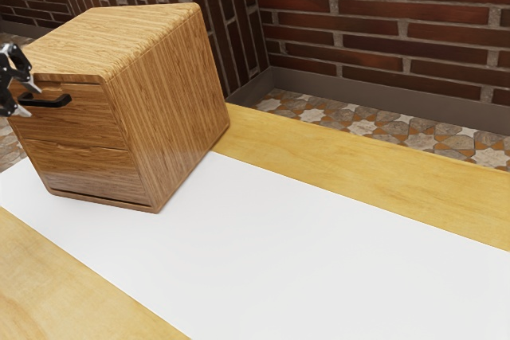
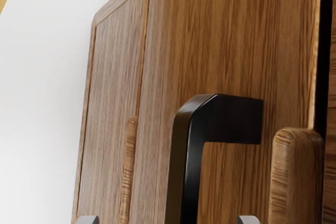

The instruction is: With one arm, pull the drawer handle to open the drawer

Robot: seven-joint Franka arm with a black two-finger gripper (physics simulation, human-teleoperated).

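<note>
A light wooden cabinet stands on the white table strip at the exterior view's left. Its upper drawer front carries a black bar handle; a lower drawer front sits beneath. My gripper is at the picture's left edge, right at the handle's outer end. In the wrist view the black handle runs between my two fingertips, which stand well apart on either side without touching it. The gripper is open. A thin dark slit runs along the drawer front's edge.
The white strip runs across a wooden tabletop, with bare room to the exterior view's right of the cabinet. A brick wall and a patterned tile floor lie behind the table.
</note>
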